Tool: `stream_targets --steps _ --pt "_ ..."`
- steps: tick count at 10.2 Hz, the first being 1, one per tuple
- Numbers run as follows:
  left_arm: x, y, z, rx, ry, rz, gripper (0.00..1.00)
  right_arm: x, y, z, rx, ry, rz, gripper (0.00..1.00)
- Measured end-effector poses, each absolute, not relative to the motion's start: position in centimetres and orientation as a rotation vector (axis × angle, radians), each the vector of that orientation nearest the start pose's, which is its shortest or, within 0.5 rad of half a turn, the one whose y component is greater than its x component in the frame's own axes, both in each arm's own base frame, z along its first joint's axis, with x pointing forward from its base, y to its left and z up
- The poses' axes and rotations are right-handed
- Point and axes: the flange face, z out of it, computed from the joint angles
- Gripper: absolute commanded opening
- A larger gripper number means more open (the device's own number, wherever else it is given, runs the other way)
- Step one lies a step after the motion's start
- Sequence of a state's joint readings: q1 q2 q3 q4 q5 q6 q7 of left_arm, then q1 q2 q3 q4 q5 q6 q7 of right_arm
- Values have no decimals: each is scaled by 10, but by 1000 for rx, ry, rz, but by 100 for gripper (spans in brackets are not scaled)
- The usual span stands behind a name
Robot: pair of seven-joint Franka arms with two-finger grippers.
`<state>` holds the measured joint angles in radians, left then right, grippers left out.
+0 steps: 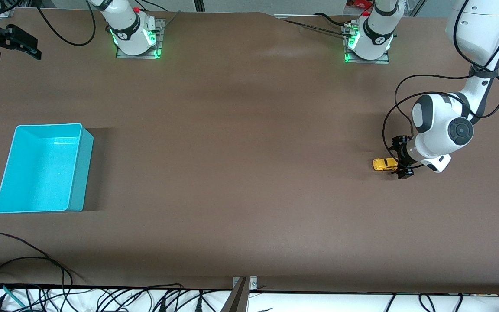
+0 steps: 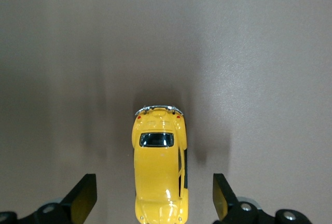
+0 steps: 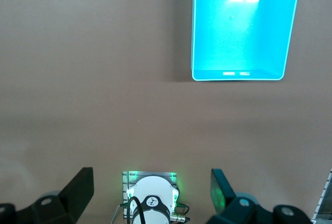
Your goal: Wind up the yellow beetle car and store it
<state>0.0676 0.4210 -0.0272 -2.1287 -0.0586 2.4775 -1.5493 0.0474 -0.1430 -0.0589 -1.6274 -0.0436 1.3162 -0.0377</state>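
Note:
The yellow beetle car (image 1: pixel 383 164) sits on the brown table toward the left arm's end. My left gripper (image 1: pixel 400 159) is low over the table and straddles one end of the car. In the left wrist view the car (image 2: pixel 160 167) lies between the two black fingers (image 2: pixel 84 197), with a gap of bare table on each side, so my left gripper (image 2: pixel 154 200) is open and touches nothing. My right gripper (image 1: pixel 15 48) waits high above the table's corner past the right arm's base, open and empty (image 3: pixel 151 195).
A turquoise bin (image 1: pixel 81 173) stands empty toward the right arm's end of the table, also in the right wrist view (image 3: pixel 238 74). The two arm bases (image 1: pixel 137 32) line the table's edge farthest from the camera. Loose cables (image 1: pixel 24 268) trail over the near edge.

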Motion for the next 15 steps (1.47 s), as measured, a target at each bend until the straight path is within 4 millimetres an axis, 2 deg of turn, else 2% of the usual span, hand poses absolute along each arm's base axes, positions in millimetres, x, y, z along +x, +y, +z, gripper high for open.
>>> stream_targets --steps 3,5,7,9,12,15 --pt "566 23 196 2154 2312 -141 69 509 -34 638 -3168 25 149 100" --pt "566 23 191 2154 2318 -148 39 535 -31 610 -3172 17 157 100" --pt "567 24 192 2137 2330 -142 2 558 -21 591 -3179 -13 148 100" --pt "568 24 193 2134 2332 -140 0 569 -17 592 -3182 -22 135 100" --pt "568 21 193 2140 2326 -141 0 570 -17 595 -3180 -21 126 100" --pt "568 2 193 2181 2290 -143 0 570 -16 594 -3163 -17 126 100"
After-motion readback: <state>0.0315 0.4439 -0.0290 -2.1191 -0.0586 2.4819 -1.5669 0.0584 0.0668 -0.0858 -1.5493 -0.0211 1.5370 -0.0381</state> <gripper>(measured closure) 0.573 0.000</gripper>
